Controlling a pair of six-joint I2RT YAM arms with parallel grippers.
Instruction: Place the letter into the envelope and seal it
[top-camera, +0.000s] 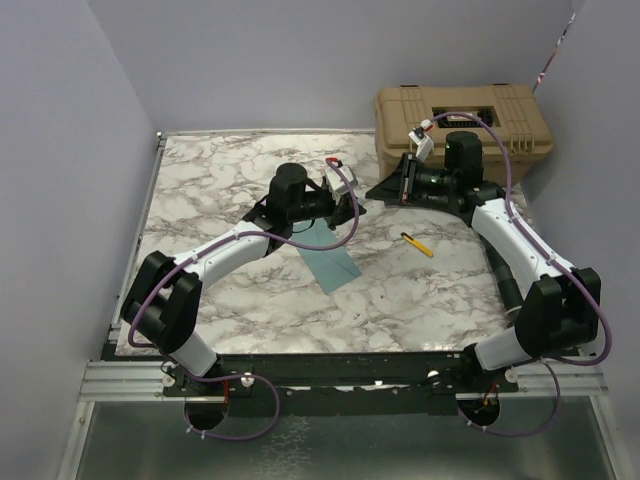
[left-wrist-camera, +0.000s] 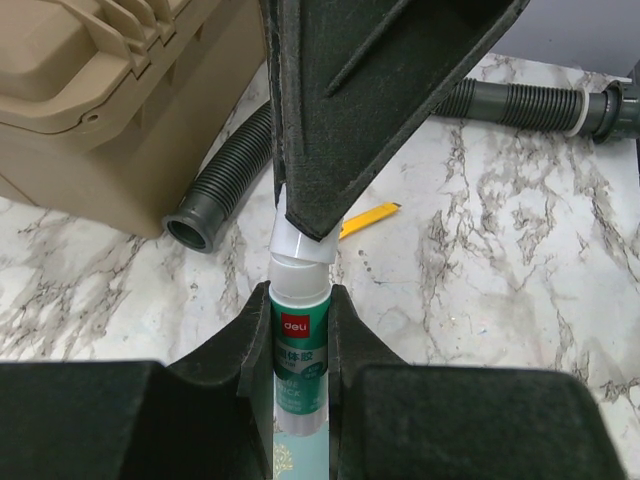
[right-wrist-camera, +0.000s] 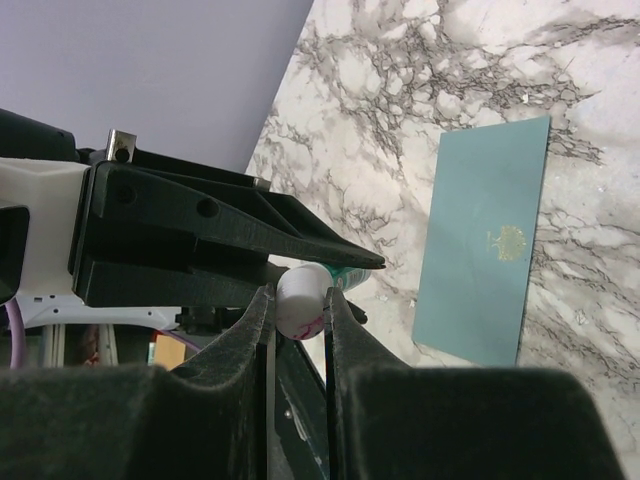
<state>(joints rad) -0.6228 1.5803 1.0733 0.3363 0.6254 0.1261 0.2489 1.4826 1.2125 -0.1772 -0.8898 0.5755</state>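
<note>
In the left wrist view, cannot read the fine print on the glue stick (left-wrist-camera: 299, 350), find its lower end and all but a sliver of the envelope (left-wrist-camera: 298, 463) shut in between the fingers of the left hand (left-wrist-camera: 298, 305) at the bottom edge, and lose the middle of the hose (left-wrist-camera: 225, 185) and half the yellow thing (left-wrist-camera: 372, 214) behind the right hand (left-wrist-camera: 303, 232). From the right wrist, see only the round end of the cap (right-wrist-camera: 300, 298) but can make out the gold mark (right-wrist-camera: 507, 242). From above, cannot pick out the glue stick where the hands meet, nor the envelope's far end under the left arm (top-camera: 235, 245).
</note>
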